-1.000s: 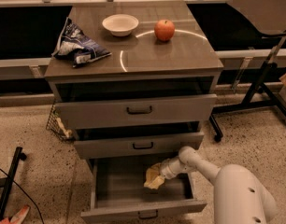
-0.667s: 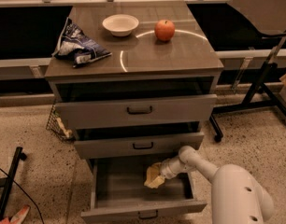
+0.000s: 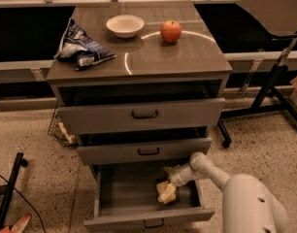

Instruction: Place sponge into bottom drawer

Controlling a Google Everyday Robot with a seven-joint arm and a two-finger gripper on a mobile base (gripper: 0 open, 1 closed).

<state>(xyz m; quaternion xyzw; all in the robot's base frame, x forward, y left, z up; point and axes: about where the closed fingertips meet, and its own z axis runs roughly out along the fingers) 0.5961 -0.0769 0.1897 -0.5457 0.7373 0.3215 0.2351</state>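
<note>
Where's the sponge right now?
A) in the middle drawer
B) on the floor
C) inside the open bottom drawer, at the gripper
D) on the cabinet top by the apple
C: the sponge sits inside the pulled-out bottom drawer, right by the gripper reaching in from the right.

End effector [image 3: 171,186] sits inside the open bottom drawer [image 3: 126,192], at the sponge [image 3: 165,196].

The arm [image 3: 214,171] angles left and downward, the hand [image 3: 172,184] at its low outstretched end.
</note>
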